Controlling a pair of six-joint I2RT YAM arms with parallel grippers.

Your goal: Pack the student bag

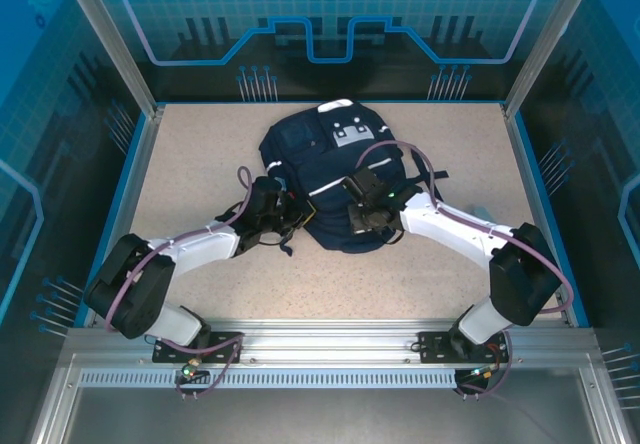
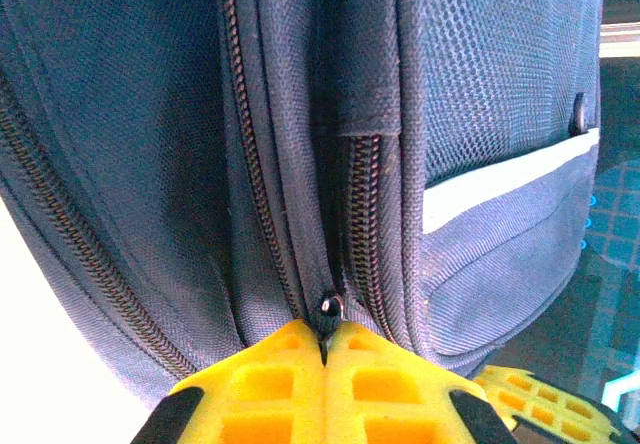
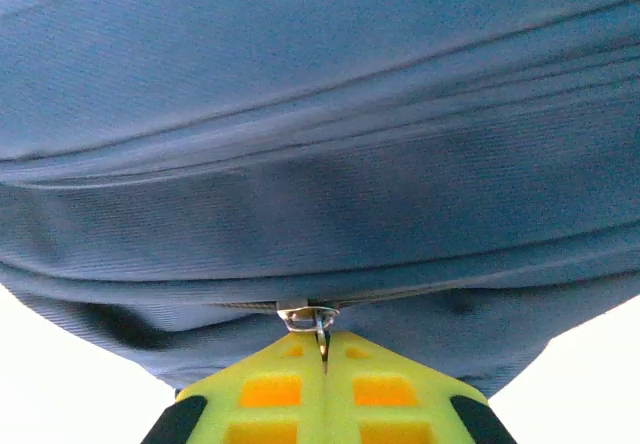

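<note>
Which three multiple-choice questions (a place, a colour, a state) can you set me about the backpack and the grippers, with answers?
1. Where on the table does the navy backpack lie?
A. middle, toward the far edge
B. near left corner
C. over the right edge

2. What colour is the stripe under its mesh pocket?
A. red
B. white
C. green

3. How are the left gripper and the right gripper?
A. both wide open
B. left open, right shut
C. left shut on the black zipper pull, right shut on the metal zipper pull

Answers:
1 A, the top view shows it there.
2 B, the left wrist view shows a white band.
3 C, in each wrist view the fingers meet on a pull.
</note>
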